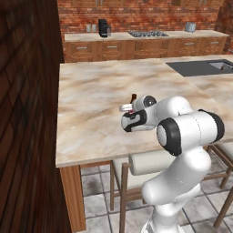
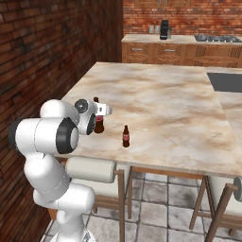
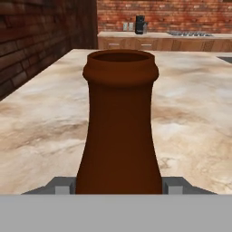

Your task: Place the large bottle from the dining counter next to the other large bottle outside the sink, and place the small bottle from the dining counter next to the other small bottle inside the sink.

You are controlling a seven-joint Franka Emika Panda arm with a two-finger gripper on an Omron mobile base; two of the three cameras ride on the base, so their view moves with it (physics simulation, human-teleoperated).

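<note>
The large bottle (image 3: 120, 122), brown with an open mouth, stands on the dining counter (image 2: 165, 99) near its front left corner. My gripper (image 2: 100, 111) is level with the bottle's neck, and its grey pads (image 3: 61, 186) press against both sides, shut on it. From the left base camera only the bottle's top (image 1: 134, 98) shows behind the gripper (image 1: 129, 109). The small bottle (image 2: 125, 136), dark with a red label, stands upright just right of the large bottle (image 2: 99, 125), closer to the counter's front edge. The sink (image 1: 200, 68) lies at the counter's far right.
Cream-cushioned stools (image 1: 145, 164) (image 2: 92, 170) stand under the counter's front edge beside my base. A brick wall (image 2: 42, 52) runs along the left. The back counter holds a coffee machine (image 1: 103, 28) and a stove top (image 1: 148, 33).
</note>
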